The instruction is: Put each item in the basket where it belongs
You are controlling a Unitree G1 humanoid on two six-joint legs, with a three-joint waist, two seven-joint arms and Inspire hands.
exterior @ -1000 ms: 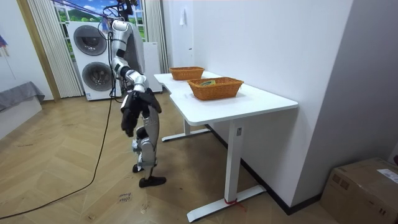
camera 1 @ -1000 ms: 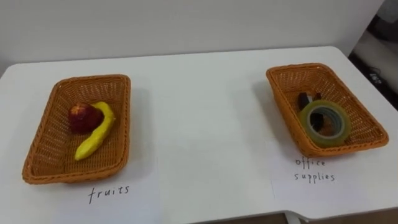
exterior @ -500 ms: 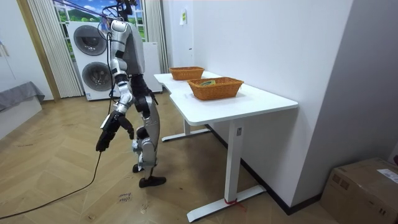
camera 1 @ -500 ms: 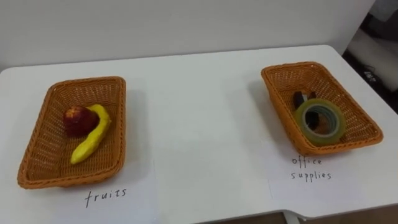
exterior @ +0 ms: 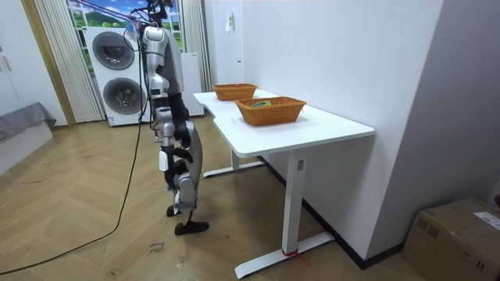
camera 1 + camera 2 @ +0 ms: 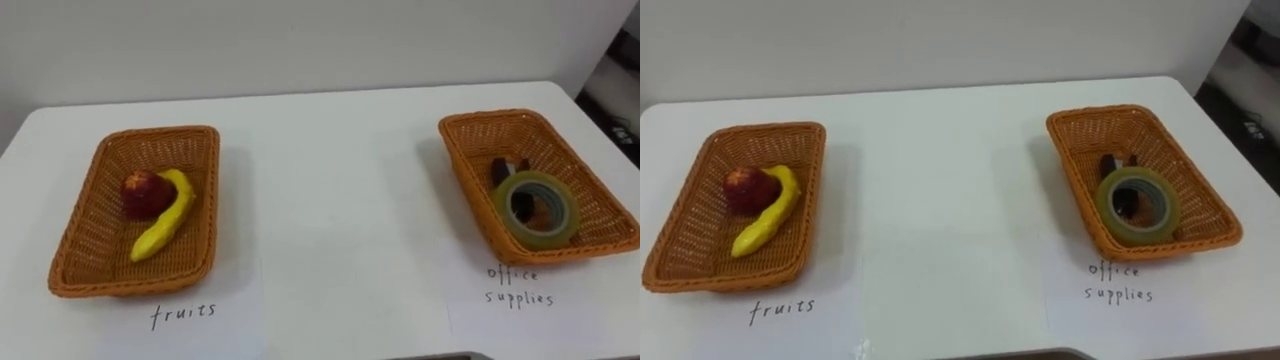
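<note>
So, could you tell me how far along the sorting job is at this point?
It looks finished. The apple and banana lie in the fruits basket, the tape roll and a small dark item in the office supplies basket. The right robot hand hangs by the robot's side, away from the table. Nothing looks left to sort.

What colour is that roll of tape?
The tape roll is olive green, clearest in the right eye view.

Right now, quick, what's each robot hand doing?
Left robot hand: cannot tell.
Right robot hand: hangs down at its side, open or closed cannot be told.
</note>
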